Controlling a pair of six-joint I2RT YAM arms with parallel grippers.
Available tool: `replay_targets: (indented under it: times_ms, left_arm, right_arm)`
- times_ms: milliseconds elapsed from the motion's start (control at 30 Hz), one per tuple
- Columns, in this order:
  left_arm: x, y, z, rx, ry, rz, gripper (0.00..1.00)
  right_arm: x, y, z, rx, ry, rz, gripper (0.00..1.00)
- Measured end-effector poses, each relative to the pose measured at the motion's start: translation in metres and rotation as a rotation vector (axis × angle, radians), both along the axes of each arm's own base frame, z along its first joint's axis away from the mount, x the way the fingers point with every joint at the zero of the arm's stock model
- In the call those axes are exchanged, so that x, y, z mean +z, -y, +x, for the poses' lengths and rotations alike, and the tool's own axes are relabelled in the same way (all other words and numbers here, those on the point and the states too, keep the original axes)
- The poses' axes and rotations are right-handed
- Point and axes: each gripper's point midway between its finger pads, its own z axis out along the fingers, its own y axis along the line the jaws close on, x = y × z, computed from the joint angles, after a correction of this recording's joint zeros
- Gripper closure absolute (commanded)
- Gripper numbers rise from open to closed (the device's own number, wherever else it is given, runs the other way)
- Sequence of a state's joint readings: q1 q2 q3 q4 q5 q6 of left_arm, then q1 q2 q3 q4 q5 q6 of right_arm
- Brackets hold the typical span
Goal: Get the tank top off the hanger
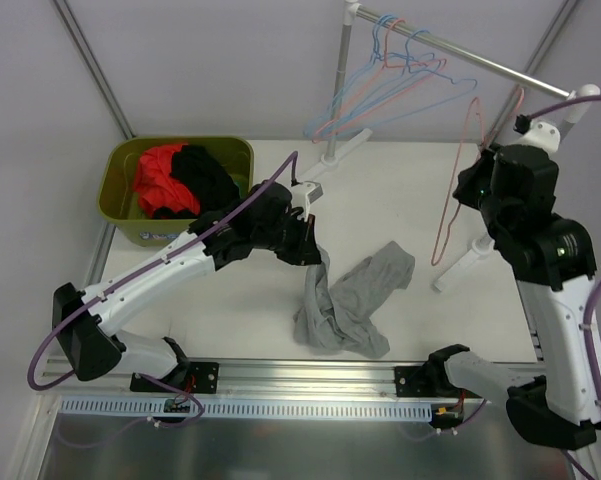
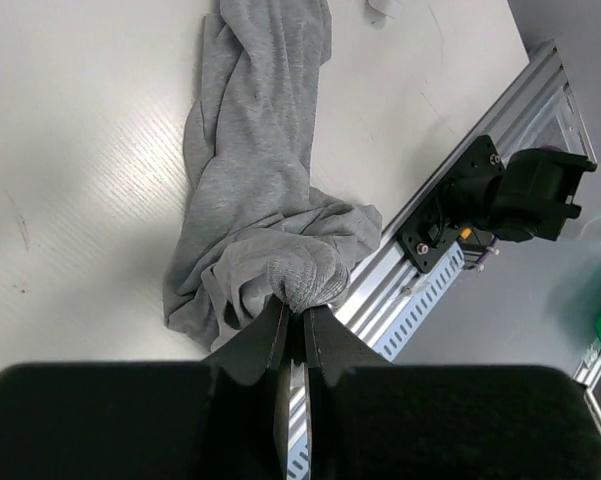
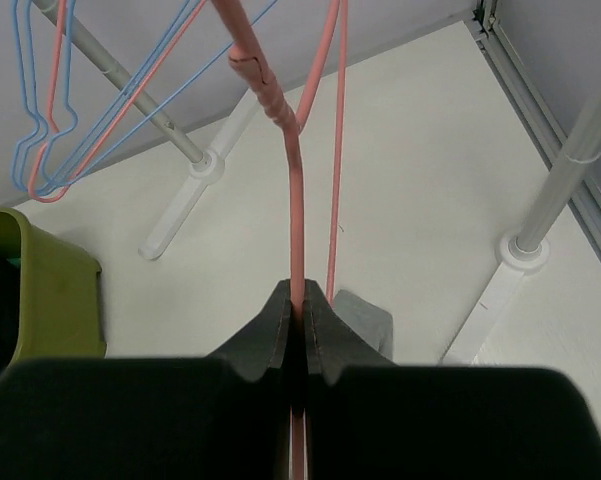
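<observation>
Nearest the arms, the grey tank top [image 1: 355, 300] lies in a crumpled heap on the white table [image 1: 230, 320], just past the aluminium mounting rail [image 1: 310, 375] and completely off any hanger. The left gripper [image 1: 315, 255] is at the tank top's left end, and the left wrist view shows its fingers pinched tight on a bunched fold of the grey fabric [image 2: 255, 150]. That end is drawn up off the surface while the rest trails flat on the table.

Left of the tank top and further back sits the green bin [image 1: 120, 195], with a red garment [image 1: 158, 180] and a black garment [image 1: 205, 175] piled inside.

To the tank top's right and higher up, the right gripper [image 1: 470, 188] has its fingers closed on the wire of a bare pink hanger [image 1: 450, 215]. The right wrist view has the wire [image 3: 293, 200] running straight up from the closed fingers. Whether its hook is on the bar is not clear.

Furthest back, behind the tank top, stands the clothes rack [image 1: 460, 52]. A cluster of blue and pink wire hangers [image 1: 400, 80] dangles from its bar.
</observation>
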State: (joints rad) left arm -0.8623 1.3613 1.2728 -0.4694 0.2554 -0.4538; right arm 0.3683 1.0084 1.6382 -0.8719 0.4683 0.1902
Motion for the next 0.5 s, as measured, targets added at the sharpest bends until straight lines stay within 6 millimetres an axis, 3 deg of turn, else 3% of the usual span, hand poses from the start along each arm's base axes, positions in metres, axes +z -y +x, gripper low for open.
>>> replay_targets:
  times_ms: [167, 300, 500]
  left_arm:
    - [0.009, -0.01, -0.003, 0.012, 0.026, 0.001, 0.98]
    - [0.017, -0.019, -0.01, 0.001, 0.055, -0.009, 1.0]
    - [0.016, -0.022, -0.021, -0.047, 0.048, -0.015, 1.0]
  right_arm:
    - [0.02, -0.012, 0.042, 0.004, -0.001, -0.047, 1.0]
    - [0.039, -0.008, 0.073, -0.024, 0.028, -0.08, 1.0]
    - [0.032, -0.008, 0.127, -0.053, -0.001, -0.105, 1.0]
